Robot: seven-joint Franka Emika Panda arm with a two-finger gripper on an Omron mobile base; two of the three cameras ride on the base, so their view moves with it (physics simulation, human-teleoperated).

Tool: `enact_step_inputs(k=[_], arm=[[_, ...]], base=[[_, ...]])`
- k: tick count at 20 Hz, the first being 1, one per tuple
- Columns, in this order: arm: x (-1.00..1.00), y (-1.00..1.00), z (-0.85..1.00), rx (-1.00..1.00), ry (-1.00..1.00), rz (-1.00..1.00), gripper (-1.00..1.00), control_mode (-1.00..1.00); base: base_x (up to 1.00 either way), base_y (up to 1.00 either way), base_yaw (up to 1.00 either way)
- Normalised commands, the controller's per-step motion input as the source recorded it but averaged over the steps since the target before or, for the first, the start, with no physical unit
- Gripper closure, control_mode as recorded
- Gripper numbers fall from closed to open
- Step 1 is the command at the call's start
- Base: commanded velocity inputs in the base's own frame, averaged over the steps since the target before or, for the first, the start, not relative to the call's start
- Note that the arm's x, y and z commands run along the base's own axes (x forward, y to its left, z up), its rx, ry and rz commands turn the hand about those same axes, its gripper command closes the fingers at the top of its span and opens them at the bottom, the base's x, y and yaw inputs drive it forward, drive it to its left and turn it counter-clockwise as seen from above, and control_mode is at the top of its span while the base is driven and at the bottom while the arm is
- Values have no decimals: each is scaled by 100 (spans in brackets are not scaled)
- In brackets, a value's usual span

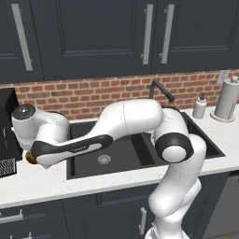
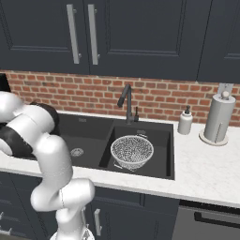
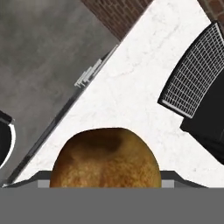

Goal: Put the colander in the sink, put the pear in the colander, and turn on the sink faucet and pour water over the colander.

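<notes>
Golden-brown pear (image 3: 106, 158) is seen on the white table (image 3: 135, 92), left of the sink (image 1: 140, 154), directly ahead of the gripper (image 1: 29, 158). Its jaws appear closed, gripping the fruit from both sides. The colander (image 2: 132, 151) is already set in the smaller basin, well apart.

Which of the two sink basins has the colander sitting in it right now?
The smaller basin, on the side nearer the soap bottle and paper-towel roll, holds the wire-mesh colander. The larger basin shows just its round drain.
</notes>
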Motion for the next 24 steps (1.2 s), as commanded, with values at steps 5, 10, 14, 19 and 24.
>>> enact_step_inputs(k=[5,10,14,19,24], arm=[[-32,-23,6,21,0,-71,100,-100],[-25,-32,12,21,0,-71,100,-100],[-36,-29,40,23,0,-68,100,-100],[-37,-61,55,20,0,-55,100,-100],[-34,-89,37,19,0,-40,100,-100]], base=[[0,0,0],[0,0,0],[0,0,0],[0,0,0],[0,0,0]])
